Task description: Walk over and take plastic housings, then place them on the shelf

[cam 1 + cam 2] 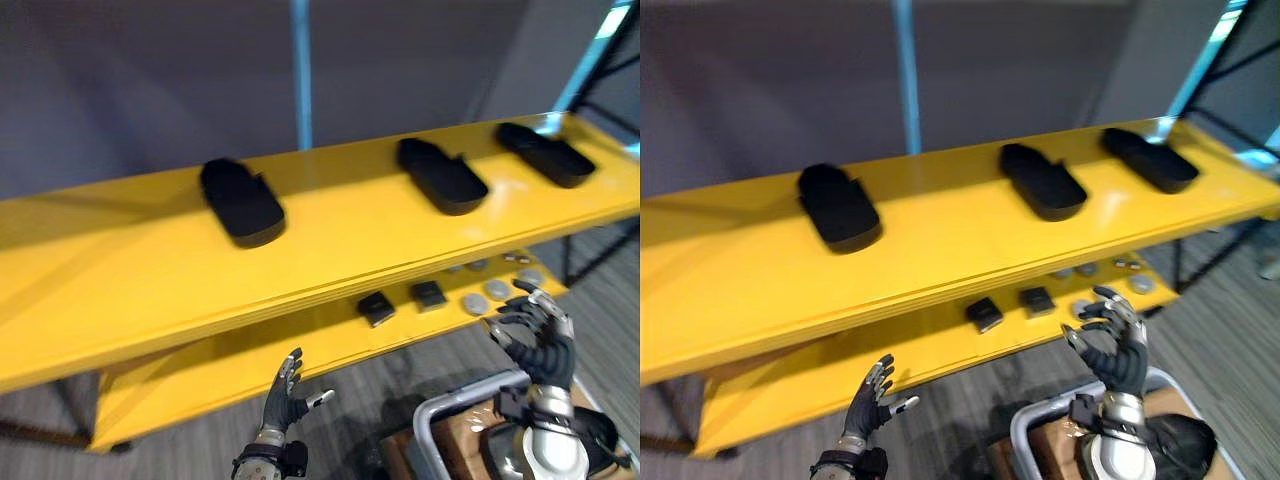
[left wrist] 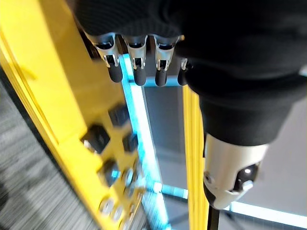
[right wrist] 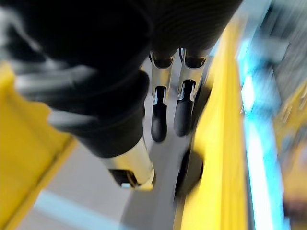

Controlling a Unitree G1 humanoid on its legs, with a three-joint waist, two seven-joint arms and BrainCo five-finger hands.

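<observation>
Eye views give us three housings (image 1: 441, 176) on the shelf (image 1: 120, 270), left robot hand (image 1: 284, 394) six o'clock, right robot hand (image 1: 541, 338) four o'clock, left wide, right half open

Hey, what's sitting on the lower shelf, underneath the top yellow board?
Two small black square parts and several grey round discs lie near the front edge of the lower shelf. The top board covers whatever is further back, so that part cannot be seen.

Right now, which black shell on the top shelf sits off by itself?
The leftmost housing: a wide gap parts it from the middle housing and right housing, which lie closer together.
</observation>
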